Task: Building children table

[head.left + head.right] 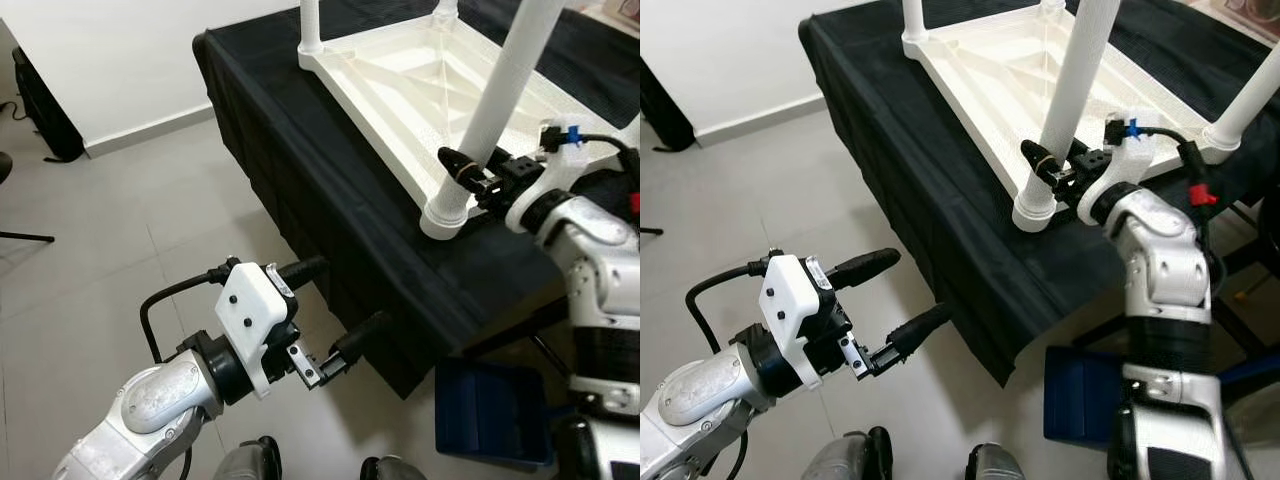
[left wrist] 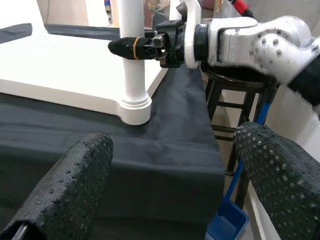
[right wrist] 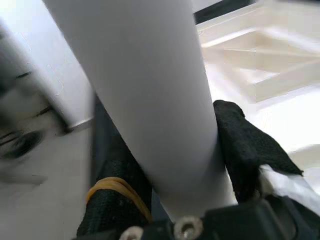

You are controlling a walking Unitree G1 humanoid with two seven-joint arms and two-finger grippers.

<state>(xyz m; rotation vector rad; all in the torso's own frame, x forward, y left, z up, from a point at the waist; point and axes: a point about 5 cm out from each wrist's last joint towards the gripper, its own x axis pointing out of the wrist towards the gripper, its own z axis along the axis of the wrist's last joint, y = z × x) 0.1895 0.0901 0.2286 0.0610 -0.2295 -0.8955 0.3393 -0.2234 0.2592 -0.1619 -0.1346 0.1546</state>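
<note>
Right now the white kids' table (image 1: 400,75) lies upside down on a bench covered w/ black cloth (image 1: 300,170), its legs pointing up. Nearest leg (image 1: 490,110) sits in the socket at the table corner closest to the bench's front edge. Right gripper (image 1: 468,166) is clamped on that leg a bit above the socket, one black finger each side of the tube; a yellow band wraps one finger (image 3: 112,187).

Right wrist view is nearly all white tube up close, fingertips pressed against it both sides, w/ the ribbed underside of the tabletop behind. Eye views add what that cam can't: three more legs standing on the other corners, e.g. the far-left one (image 1: 311,25), and the leg leaning slightly toward the bench's right side.

Left gripper (image 1: 335,305) hangs over the grey tile floor (image 1: 120,230), just off the bench's front-left side, fingers spread wide, holding nothing. Left wrist view looks across the cloth at the gripped leg from the side, and shows a dark stool (image 2: 225,100) to the right of the bench. Blue bin (image 1: 490,410) sits on the floor by the bench's near corner
</note>
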